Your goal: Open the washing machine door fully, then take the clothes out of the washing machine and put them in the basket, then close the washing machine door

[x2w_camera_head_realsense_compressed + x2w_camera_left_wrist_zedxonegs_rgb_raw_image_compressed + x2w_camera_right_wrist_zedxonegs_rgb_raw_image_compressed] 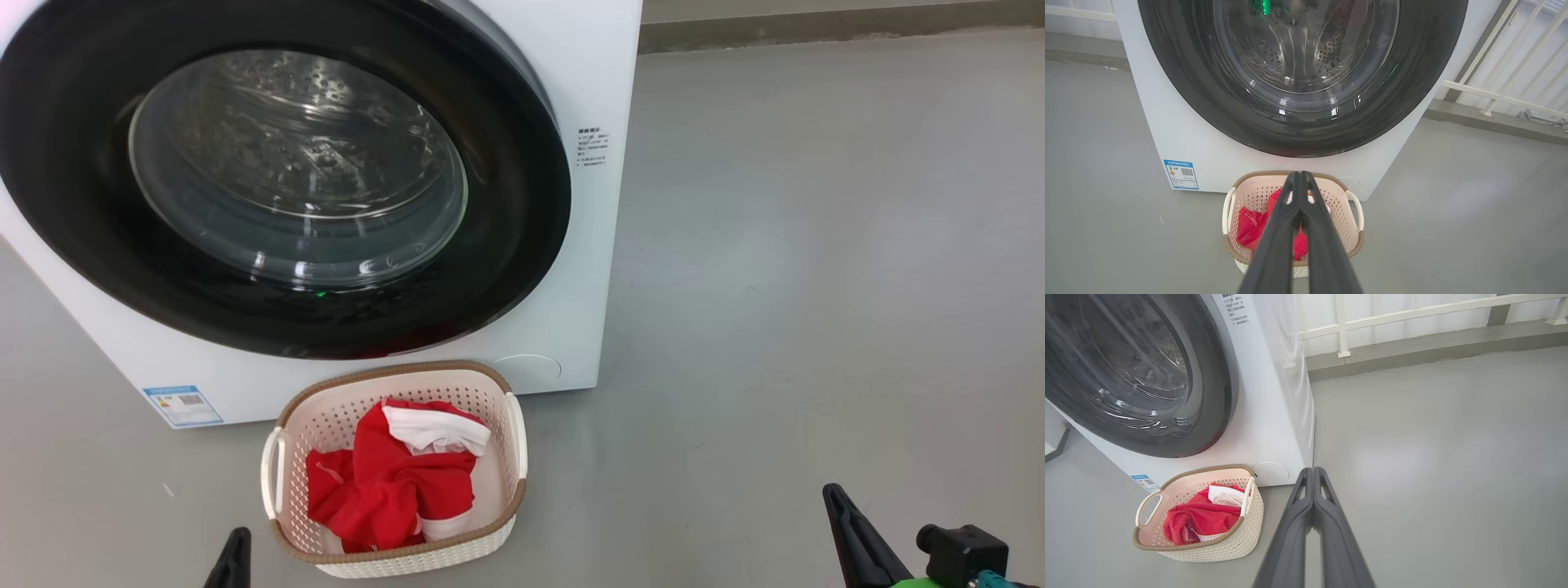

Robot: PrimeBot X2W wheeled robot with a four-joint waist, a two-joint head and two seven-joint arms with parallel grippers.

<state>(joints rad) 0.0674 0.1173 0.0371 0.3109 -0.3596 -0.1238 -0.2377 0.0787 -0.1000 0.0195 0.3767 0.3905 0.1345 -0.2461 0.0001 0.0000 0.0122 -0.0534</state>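
floor [816, 245]: grey, smooth | railing [1340, 322]: white, beyond kerb [1412, 351] | basket [396, 370]: on floor

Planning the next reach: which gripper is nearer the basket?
The left gripper, its dark tip just beside the basket's near left corner; the right gripper sits far off to the basket's right.

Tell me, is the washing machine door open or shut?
Shut: the washing machine door sits flush against the washing machine, no gap showing.
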